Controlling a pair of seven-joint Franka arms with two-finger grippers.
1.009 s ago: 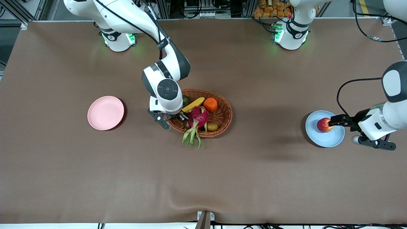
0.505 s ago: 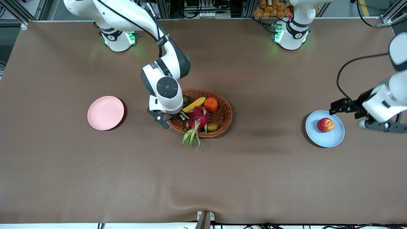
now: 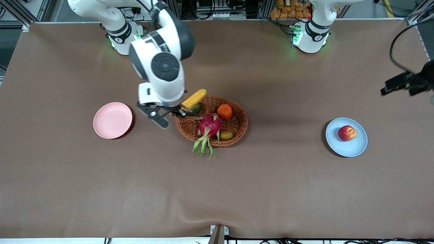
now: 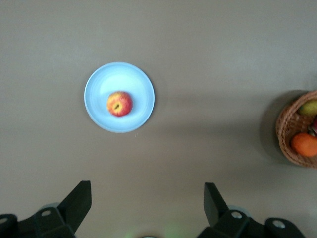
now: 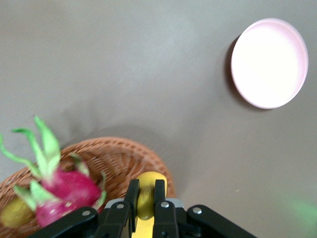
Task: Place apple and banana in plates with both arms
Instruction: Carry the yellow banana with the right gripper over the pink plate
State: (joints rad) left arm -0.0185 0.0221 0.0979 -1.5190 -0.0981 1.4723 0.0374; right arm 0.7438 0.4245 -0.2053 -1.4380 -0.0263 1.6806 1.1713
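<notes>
We see the right gripper point(image 3: 179, 112) up in the air over the rim of the wicker basket point(image 3: 237, 128), at the end of the basket toward the right arm. Its two black fingers point(image 5: 159, 204) are squeezed tight on the banana point(image 3: 194, 98). The yellow banana sticks out from the fingers toward about two o'clock in the front view, lifted above the fruit in the basket.

Down in the basket lie a pink dragon fruit point(image 3: 209, 124) with green leaves hanging over the rim at six o'clock, an orange point(image 3: 224, 111) at about one o'clock from it, a small yellow-brown fruit point(image 3: 226, 135) at four o'clock from it, and a green fruit point(image 3: 196, 108) under the banana.

The pink plate point(image 3: 113, 120) sits on the brown table point(image 3: 217, 189) at nine o'clock from the basket, toward the right arm's end, with nothing on it.

The left gripper point(image 3: 398, 84) is high up over the table near the left arm's end, and its fingers point(image 4: 79, 201) are wide apart and hold nothing. The blue plate point(image 3: 352, 146) lies at about seven o'clock from it, and the red apple point(image 3: 347, 133) rests in the plate
</notes>
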